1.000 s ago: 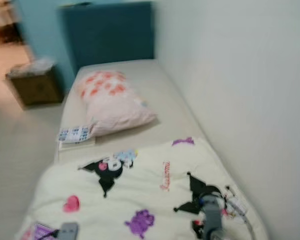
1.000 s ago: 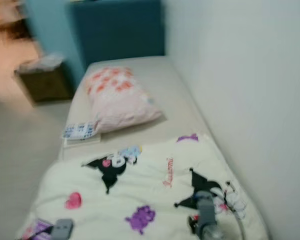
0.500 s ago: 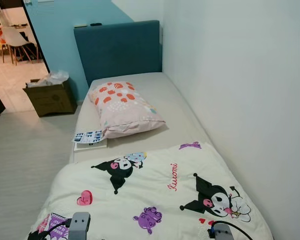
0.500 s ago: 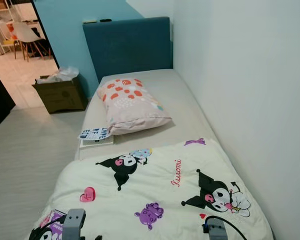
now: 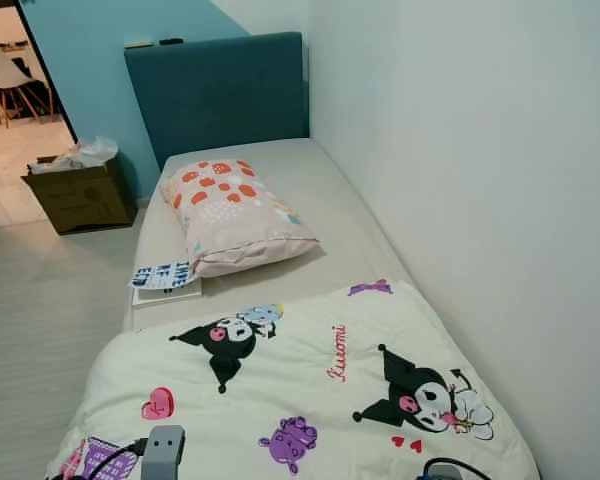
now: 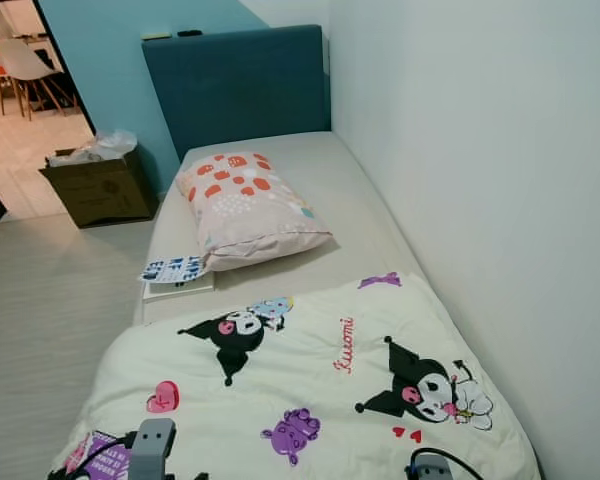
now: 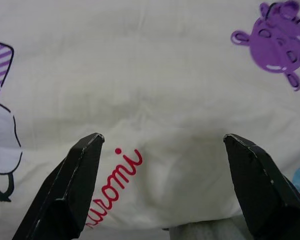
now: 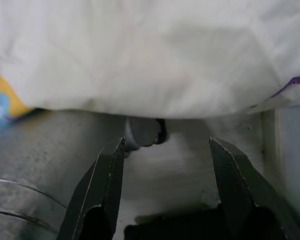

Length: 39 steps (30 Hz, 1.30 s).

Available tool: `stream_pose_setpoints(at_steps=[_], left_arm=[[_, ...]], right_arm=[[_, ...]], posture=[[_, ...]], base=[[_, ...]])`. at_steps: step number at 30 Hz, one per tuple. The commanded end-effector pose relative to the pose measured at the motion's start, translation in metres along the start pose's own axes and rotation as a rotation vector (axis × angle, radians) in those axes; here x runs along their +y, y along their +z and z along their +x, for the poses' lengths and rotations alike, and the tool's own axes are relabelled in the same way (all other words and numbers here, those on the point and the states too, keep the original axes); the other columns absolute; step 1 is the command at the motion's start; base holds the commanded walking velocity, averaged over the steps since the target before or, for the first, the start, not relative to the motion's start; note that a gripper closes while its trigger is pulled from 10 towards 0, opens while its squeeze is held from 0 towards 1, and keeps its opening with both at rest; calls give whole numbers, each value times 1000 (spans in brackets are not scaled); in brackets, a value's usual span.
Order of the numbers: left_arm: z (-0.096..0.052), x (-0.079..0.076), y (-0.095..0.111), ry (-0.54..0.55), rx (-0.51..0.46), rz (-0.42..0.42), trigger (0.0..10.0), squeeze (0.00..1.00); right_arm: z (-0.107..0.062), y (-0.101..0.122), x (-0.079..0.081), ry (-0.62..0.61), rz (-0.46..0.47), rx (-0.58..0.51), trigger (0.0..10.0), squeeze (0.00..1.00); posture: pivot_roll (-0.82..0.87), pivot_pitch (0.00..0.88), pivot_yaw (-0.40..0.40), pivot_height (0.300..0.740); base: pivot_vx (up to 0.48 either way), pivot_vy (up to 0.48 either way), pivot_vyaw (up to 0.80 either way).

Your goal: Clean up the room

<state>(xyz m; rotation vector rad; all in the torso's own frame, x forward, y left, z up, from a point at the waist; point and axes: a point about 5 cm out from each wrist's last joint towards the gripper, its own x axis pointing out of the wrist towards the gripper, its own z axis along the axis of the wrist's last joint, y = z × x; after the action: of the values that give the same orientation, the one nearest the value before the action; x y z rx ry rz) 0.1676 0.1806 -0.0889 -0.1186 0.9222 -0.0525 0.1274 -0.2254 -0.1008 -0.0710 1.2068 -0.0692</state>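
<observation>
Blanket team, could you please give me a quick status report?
Both grippers open, left over the cartoon blanket, right just off its edge. Blanket rumpled, not gripped. Booklet beside the pillow.

Bare mattress beside pillow; wall hard alongside.

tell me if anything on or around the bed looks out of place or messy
The printed booklet lies at the mattress's outer edge, part tucked under the askew pillow. The cartoon blanket covers only the near end of the bed. A box overflowing with crumpled plastic sits on the floor by the headboard.
</observation>
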Motion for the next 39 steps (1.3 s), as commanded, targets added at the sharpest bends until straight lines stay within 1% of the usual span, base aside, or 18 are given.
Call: stream_pose_setpoints(at_steps=[1,6,8,9,11,15,16,17,18,24,25,35,37,39], left_arm=[[-2,4,-7,18,35,-1,10000,0],[-2,3,-9,19,44,-1,10000,0],[-5,2,-24,32,120,27,10000,0],[-5,2,-24,32,120,27,10000,0],[-6,-1,-30,32,154,53,10000,0],[-5,-2,-31,30,160,66,10000,0],[-6,-3,-32,31,166,72,10000,0],[-6,-3,-32,31,166,72,10000,0],[-6,-3,-34,34,175,81,10000,0],[-7,-2,-36,39,184,88,10000,0],[-7,-1,-37,44,191,93,10000,0],[-7,-1,-37,44,194,102,10000,0],[-7,-1,-36,42,192,102,10000,0],[-7,-2,-35,40,185,95,10000,0]], right_arm=[[0,-6,2,1,-22,22,10000,0],[0,-7,2,2,-26,26,10000,0],[0,-12,5,6,-114,59,10000,0],[0,-12,5,6,-114,59,10000,0],[0,-11,8,14,-168,63,10000,0],[1,-8,10,20,-191,56,10000,0],[1,-6,10,22,-213,55,10000,0],[1,-6,10,22,-213,55,10000,0],[1,-5,10,21,-246,55,10000,0],[1,-4,9,15,-273,60,10000,0],[1,-6,8,12,-292,64,10000,0],[0,-8,7,18,-309,66,10000,0],[0,-8,7,27,-307,64,10000,0],[0,-8,8,43,-329,66,10000,0]], posture=[[-127,0,9,740],[-125,0,7,740],[-117,0,-3,740],[-117,0,-3,740],[-114,0,-8,740],[-112,0,-13,740],[-110,0,-16,740],[-110,0,-16,740],[-109,0,-18,740],[-110,0,-21,740],[-112,0,-22,740],[-122,0,-17,740],[-123,0,-17,740],[-126,0,-16,740]], base=[[0,0,0],[0,0,0],[0,0,0],[0,0,0],[0,0,0],[-124,0,0],[-341,0,0],[-341,0,0],[-446,0,0],[-454,0,0],[-461,0,0],[-459,0,0],[-458,0,663],[-461,0,800]])
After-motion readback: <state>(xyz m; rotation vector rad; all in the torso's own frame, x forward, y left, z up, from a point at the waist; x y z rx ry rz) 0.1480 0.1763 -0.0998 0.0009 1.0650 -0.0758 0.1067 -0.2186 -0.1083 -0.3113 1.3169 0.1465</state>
